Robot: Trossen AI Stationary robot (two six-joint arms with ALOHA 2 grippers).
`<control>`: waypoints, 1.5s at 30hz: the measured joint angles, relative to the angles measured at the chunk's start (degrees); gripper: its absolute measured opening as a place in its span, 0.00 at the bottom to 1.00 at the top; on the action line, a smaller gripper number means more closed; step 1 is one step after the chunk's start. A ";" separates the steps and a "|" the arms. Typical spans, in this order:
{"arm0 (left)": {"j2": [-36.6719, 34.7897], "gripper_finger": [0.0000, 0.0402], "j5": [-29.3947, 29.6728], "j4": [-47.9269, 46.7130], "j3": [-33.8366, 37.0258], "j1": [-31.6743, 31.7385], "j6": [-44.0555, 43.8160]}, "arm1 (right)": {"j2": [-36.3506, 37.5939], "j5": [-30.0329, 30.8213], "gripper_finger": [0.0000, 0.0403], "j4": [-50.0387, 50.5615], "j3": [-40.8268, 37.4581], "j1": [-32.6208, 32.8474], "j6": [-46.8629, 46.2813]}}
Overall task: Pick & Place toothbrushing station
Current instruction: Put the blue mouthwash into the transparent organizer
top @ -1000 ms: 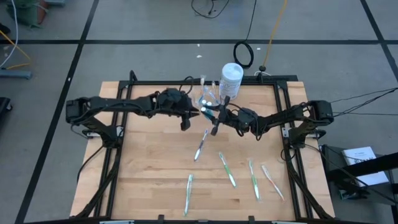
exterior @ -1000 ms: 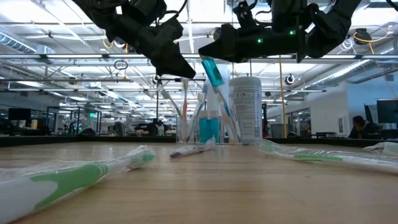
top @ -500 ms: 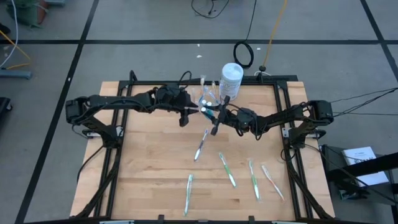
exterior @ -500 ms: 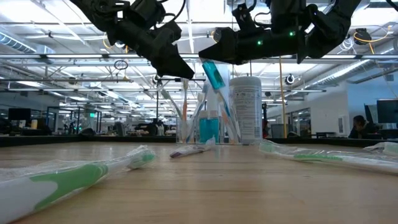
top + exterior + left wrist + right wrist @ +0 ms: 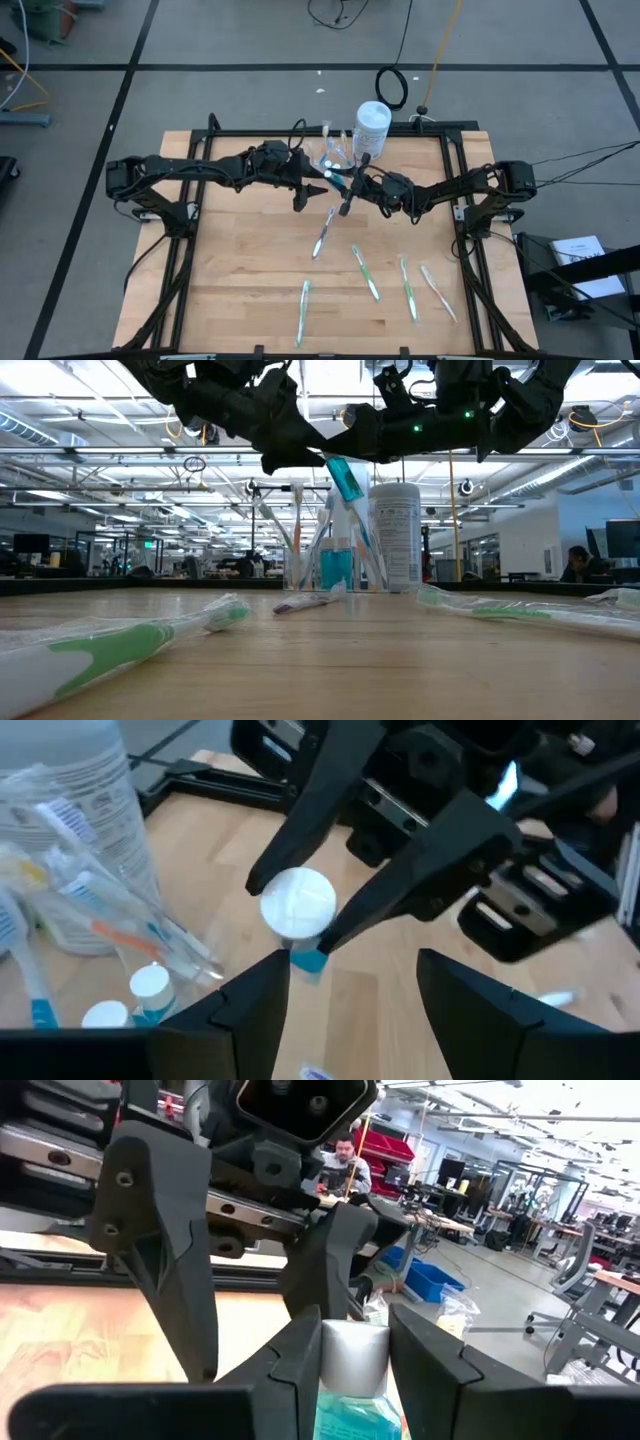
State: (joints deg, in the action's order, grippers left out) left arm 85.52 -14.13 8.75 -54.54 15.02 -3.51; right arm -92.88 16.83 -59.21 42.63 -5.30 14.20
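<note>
Wood table (image 5: 240,270) has free space along the left edge; brushes (image 5: 362,272) lie near-right. Far-center by the cup (image 5: 333,158), right gripper (image 5: 345,184) clamps a blue tube (image 5: 342,478); left gripper (image 5: 318,183), fingers spread, holds nothing.

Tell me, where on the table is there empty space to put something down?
The left side of the table is bare wood, bordered by the toothbrush near the front edge. The right back corner, behind the right arm, is bare too. It is crowded at the back middle, where the clear cup, white canister and both grippers meet, and at the front right, where wrapped toothbrushes lie.
</note>
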 joint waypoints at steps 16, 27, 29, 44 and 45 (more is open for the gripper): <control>6.80 0.56 2.77 7.53 -0.58 0.48 -4.24 | 0.00 -0.36 0.23 -0.96 0.00 0.04 -0.01; 7.15 0.49 2.58 4.73 -2.91 0.73 -0.86 | 0.02 -0.34 0.23 -0.82 0.00 0.11 -0.01; 7.15 0.43 2.59 3.74 -2.97 0.72 -0.63 | 0.00 -0.38 0.23 -0.54 0.00 0.11 -0.01; 7.13 0.23 2.60 4.66 -2.97 0.75 -0.72 | -0.02 -0.20 0.26 -0.80 0.00 0.11 -0.43; 7.13 0.23 2.58 4.63 -2.97 0.75 -0.72 | -0.02 -0.25 0.27 -0.78 0.00 0.11 -0.42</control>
State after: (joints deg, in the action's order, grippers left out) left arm 92.64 -11.55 13.39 -57.52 15.77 -4.23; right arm -92.90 16.58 -59.99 42.63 -5.19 13.78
